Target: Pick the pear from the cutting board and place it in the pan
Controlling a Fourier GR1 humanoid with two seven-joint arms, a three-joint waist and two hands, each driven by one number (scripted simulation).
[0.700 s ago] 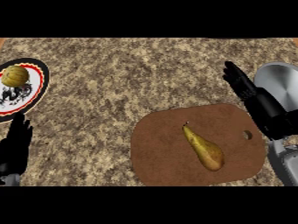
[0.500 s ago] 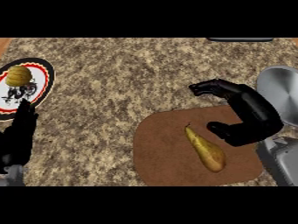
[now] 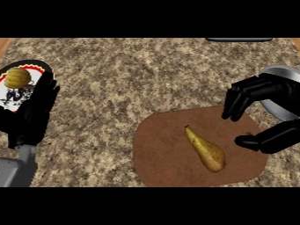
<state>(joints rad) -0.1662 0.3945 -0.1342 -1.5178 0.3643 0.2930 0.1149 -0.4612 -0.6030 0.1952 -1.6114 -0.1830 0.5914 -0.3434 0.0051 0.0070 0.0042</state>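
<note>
A yellow-brown pear (image 3: 205,150) lies on its side on the round brown cutting board (image 3: 165,154), stem end toward the far left. My right hand (image 3: 269,99) hovers over the board's right part, fingers and thumb spread apart in a claw, a little right of the pear and not touching it. Behind that hand, at the right edge, shows part of the silver pan (image 3: 283,74). My left hand (image 3: 29,118) rests at the left with its fingers straight and up, holding nothing.
A round plate (image 3: 38,70) with a red and black rim sits at the far left, with a small yellow-brown fruit (image 3: 17,78) on it; my left hand overlaps its near side. A dark object (image 3: 239,39) lies at the counter's far edge.
My right hand has swung in from beside the pan to over the board and has spread near the pear. The left hand has risen toward the plate.
</note>
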